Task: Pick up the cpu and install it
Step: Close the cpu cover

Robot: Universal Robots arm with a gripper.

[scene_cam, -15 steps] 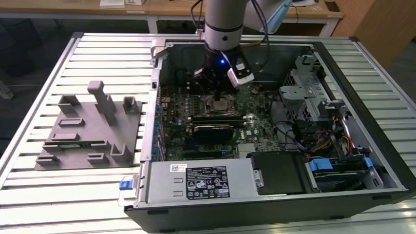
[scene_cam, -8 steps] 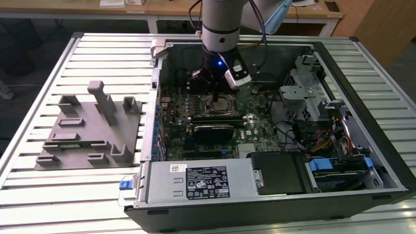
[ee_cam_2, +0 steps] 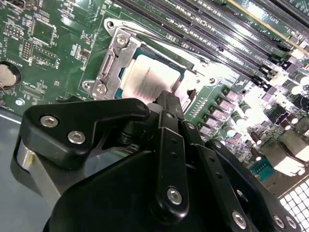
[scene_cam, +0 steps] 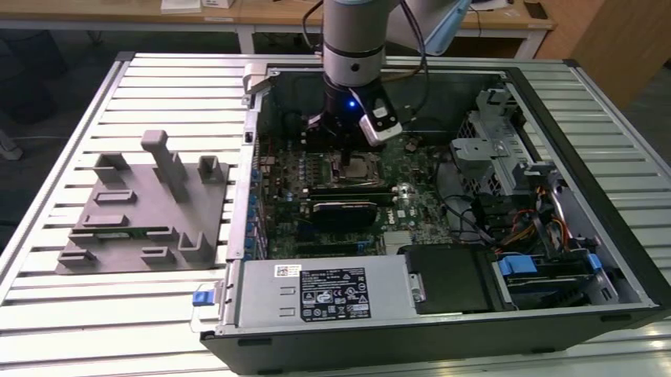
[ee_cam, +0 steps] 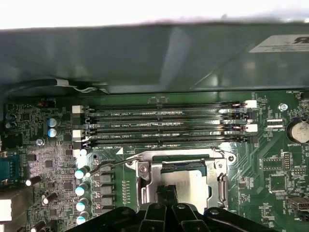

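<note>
On the green board (ee_cam_2: 58,58) inside the open computer case (scene_cam: 419,339), the cpu (ee_cam_2: 149,79) already lies in its socket (ee_cam_2: 113,63), with the gripper (ee_cam_2: 166,101) right over it, shut.

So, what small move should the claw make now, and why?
Probably a slow, straight lift away from the board. In the second wrist view the cpu already lies inside the metal socket frame, seemingly flat, and the claw is right at its edge. A sideways move from there could drag the chip, so going straight up looks safest.
</note>
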